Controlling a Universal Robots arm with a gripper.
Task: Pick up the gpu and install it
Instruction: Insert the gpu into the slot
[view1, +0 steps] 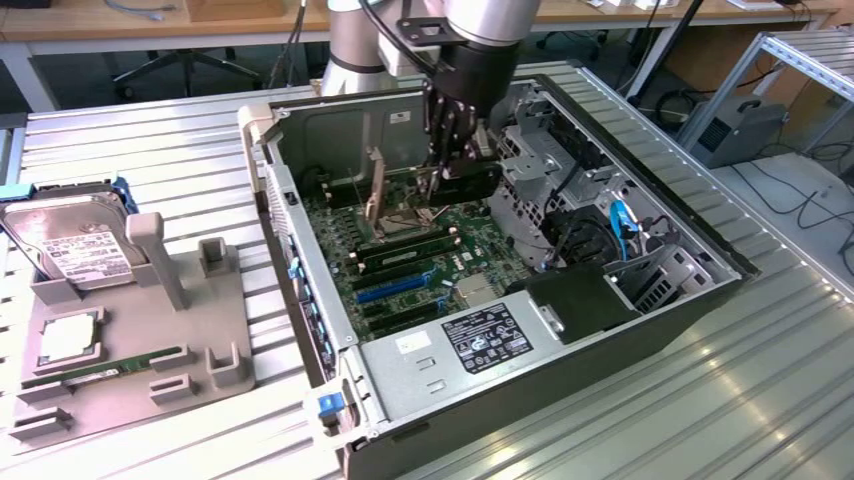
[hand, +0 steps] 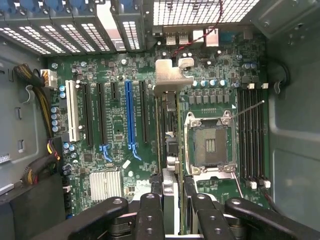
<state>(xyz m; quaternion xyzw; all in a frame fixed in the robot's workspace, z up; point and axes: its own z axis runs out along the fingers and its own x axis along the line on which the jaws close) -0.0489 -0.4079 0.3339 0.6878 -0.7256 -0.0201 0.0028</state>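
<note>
Pick-up complete: jaws clamped on the gpu, held edge-on above the motherboard inside the open case; seating in a slot not yet done.

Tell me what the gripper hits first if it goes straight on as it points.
Probably the motherboard beside the CPU socket, met by the gpu that the gripper holds edge-on; depth is unclear.
</note>
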